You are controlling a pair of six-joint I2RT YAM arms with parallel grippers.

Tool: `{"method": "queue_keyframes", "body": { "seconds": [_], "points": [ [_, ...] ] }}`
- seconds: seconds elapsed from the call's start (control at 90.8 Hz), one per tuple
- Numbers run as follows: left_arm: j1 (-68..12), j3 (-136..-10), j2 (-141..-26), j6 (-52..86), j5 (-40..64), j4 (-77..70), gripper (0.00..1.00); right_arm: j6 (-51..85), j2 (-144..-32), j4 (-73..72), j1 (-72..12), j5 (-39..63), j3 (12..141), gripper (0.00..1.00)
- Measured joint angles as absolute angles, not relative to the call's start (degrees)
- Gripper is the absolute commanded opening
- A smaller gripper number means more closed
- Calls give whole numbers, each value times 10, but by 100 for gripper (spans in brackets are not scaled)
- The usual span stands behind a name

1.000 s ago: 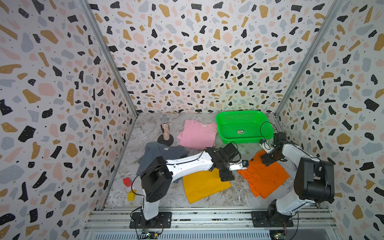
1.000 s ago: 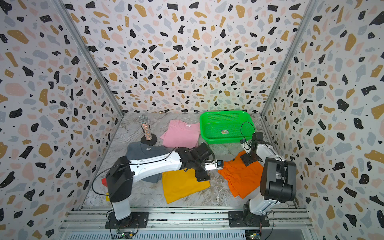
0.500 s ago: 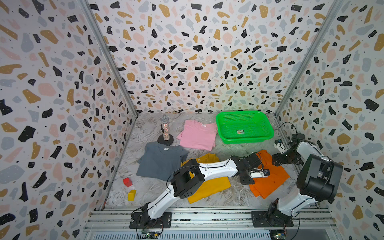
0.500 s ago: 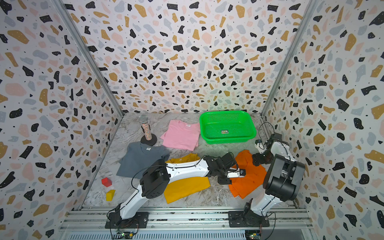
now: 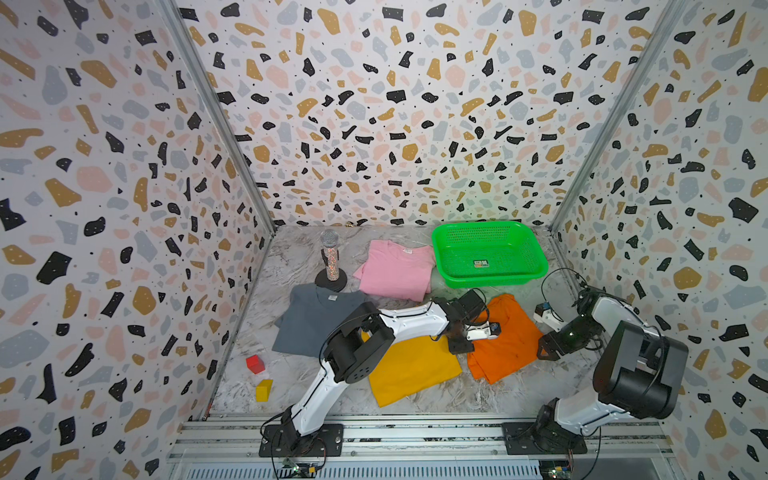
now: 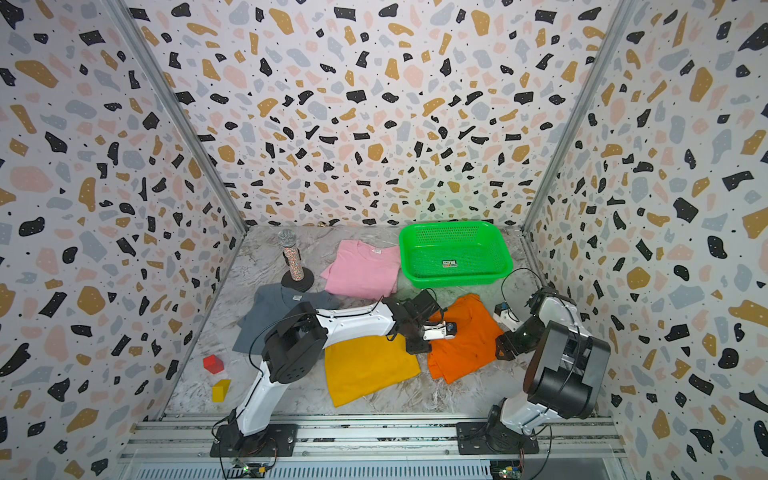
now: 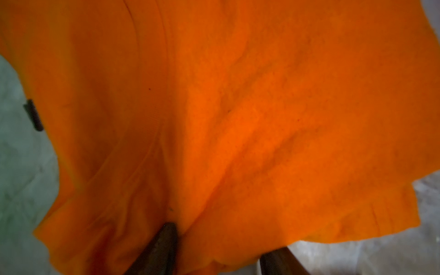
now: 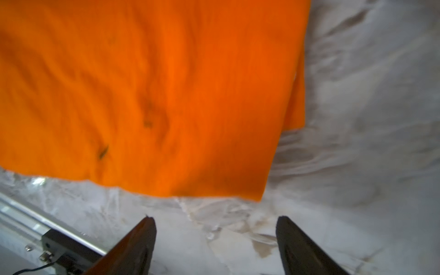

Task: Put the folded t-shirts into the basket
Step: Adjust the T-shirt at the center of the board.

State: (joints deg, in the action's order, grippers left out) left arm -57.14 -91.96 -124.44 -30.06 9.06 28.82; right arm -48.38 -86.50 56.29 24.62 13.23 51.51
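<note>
The orange t-shirt (image 5: 508, 349) is lying right of centre on the table (image 5: 299, 266), its long axis running from the basket (image 5: 490, 280) in the far right corner towards the front edge. The left gripper (image 7: 227, 237) is straddling bunched cloth at its left edge; pinching or not, I cannot tell. The right gripper (image 8: 215, 217) is hovering spread and empty beside its right edge. Lifting one-sided is risking the fold spilling open.

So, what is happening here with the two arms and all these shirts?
Two robot arms are working on the orange t-shirt, which lies on the table near the green basket. The left gripper is at one edge, with cloth bunched between its fingers; a firm grip cannot be confirmed. The right gripper is open over bare table beside a corner of that shirt. The pink t-shirt, grey t-shirt and yellow t-shirt lie untouched, and the basket holds no shirt yet.
</note>
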Motion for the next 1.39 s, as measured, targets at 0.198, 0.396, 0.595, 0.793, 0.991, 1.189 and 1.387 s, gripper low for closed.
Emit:
{"method": "queue_keyframes", "body": {
  "seconds": [0.198, 0.396, 0.595, 0.793, 0.991, 1.189, 1.387],
  "points": [
    [-543, -883, -1193, -326, 115, 330, 88, -505, -788, 611, 245, 187, 491, 85],
    [-549, -875, -1132, -293, 128, 335, 89, -444, -772, 531, 211, 238, 524, 77],
    [-545, -868, -1122, -227, 103, 314, 89, -411, -835, 402, 127, 199, 516, 59],
    [-530, -871, -1131, -170, 91, 310, 89, -437, -862, 339, 126, 147, 471, 49],
    [-518, -893, -1150, -149, 91, 320, 89, -487, -804, 280, 126, 89, 383, 41],
    [-517, -893, -1152, -131, 96, 331, 88, -523, -700, 296, 145, 36, 316, 39],
    [-518, -908, -1168, -100, 97, 330, 86, -530, -658, 441, 157, 109, 345, 46]
  ]
}}
